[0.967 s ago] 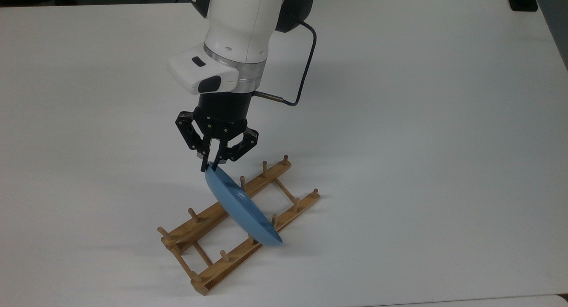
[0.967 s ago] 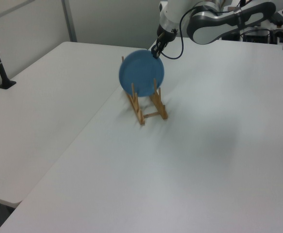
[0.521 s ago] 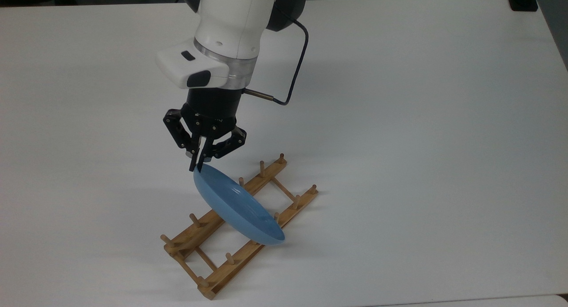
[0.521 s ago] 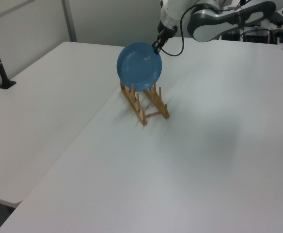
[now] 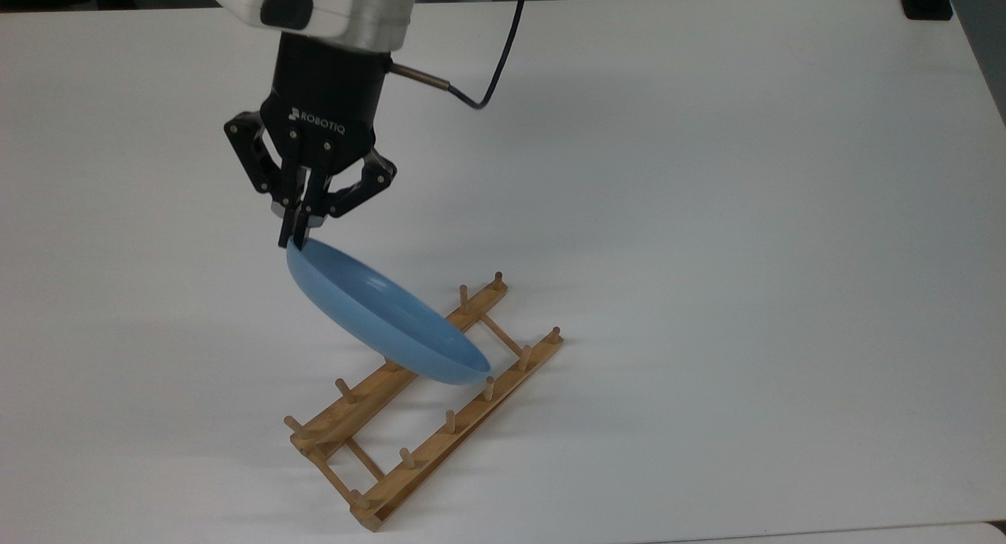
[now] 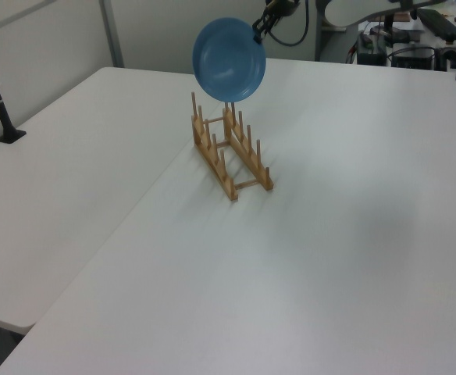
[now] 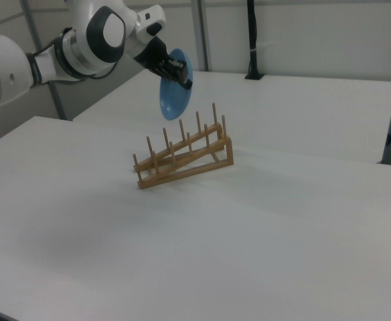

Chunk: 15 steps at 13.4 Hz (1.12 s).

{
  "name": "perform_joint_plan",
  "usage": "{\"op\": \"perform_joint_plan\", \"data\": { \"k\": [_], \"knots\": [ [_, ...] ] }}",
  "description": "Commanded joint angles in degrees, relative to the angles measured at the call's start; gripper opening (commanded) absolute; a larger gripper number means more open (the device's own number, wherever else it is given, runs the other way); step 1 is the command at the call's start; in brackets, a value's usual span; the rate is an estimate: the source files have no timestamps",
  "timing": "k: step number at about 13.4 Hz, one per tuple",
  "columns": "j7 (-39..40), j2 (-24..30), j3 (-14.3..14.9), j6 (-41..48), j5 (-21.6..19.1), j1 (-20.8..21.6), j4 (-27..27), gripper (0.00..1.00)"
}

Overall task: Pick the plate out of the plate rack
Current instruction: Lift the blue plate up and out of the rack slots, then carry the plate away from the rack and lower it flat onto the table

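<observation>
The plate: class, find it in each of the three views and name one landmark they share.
Top view: plate left of centre, tilted, its upper rim in the hand.
Left view: plate at top centre, facing the camera, above the rack.
Right view: plate upper left, nearly edge-on, above the rack.
Shared landmark: the wooden rack on the white table.

The plate (image 5: pixel 377 316) is a plain light blue all over, a shade darker inside its bowl, with no pattern. The plate rack (image 5: pixel 424 398) is pale honey-brown wood, rails and pegs alike, on a bare white table (image 5: pixel 747 253). The gripper (image 5: pixel 295 240) is black with white "ROBOTIQ" lettering, under a silver ring and a white arm (image 7: pixel 21 63) with dark grey joints.
</observation>
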<state>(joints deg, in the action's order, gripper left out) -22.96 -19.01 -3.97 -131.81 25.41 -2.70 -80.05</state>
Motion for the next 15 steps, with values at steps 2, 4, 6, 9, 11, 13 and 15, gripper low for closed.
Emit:
{"op": "perform_joint_plan", "data": {
  "k": [2,4,6,9,11,13,15],
  "knots": [
    [4.0,3.4,-0.3,7.3,-11.8,0.2,-2.2,0.0],
    [11.4,4.2,-0.3,13.0,-18.9,0.2,-2.1,0.0],
    [18.3,4.5,-0.2,19.6,-23.2,0.3,-2.2,0.0],
    [28.6,3.8,-0.3,29.1,-24.7,0.7,-4.9,0.0],
    [38.5,3.6,-0.3,32.8,-24.7,0.7,-8.5,0.0],
    [50.2,3.1,-0.2,36.9,-24.6,0.6,-11.2,0.0],
    [55.6,2.4,-0.2,38.1,-24.5,0.6,-12.6,0.0]
  ]
}}
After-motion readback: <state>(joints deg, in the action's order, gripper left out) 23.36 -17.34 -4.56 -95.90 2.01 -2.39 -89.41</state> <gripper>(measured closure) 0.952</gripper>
